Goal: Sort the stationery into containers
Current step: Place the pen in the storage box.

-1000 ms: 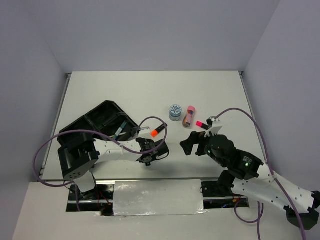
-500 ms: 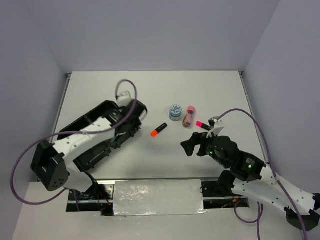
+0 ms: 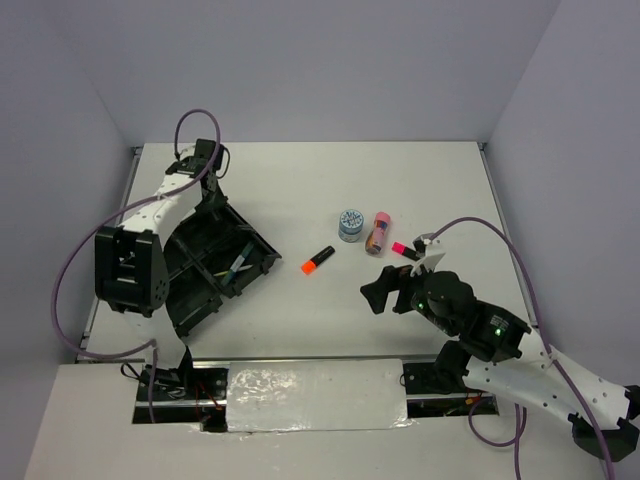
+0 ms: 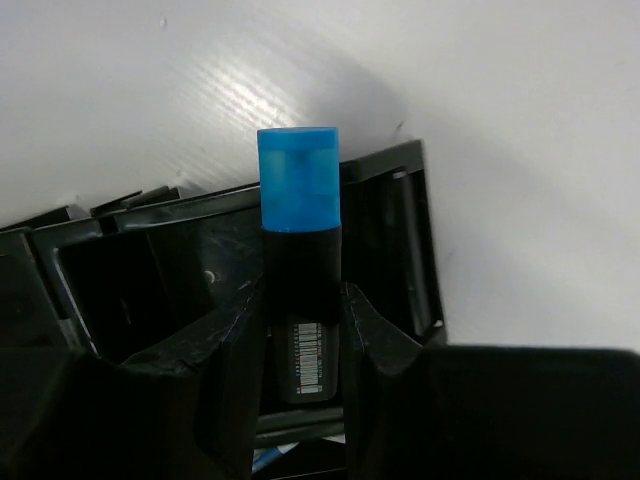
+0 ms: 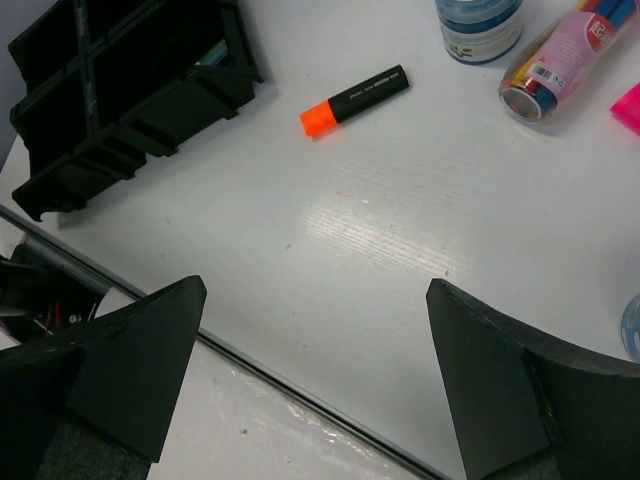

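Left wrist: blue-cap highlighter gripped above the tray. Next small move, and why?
Probably lower a little and open the left claw. It grips the blue-capped highlighter by its black body, and the tray lies right beneath, with a compartment that looks open, so a short drop should land it inside.

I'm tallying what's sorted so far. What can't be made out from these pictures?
- Top view: the left gripper hides what it holds; only the left wrist view shows the blue highlighter.
- Left wrist view: the fingers hide which tray compartment lies under it.
- Right wrist view: pink highlighter and tape roll cut off by frame edges.
- Top view: items in the tray too small to name.
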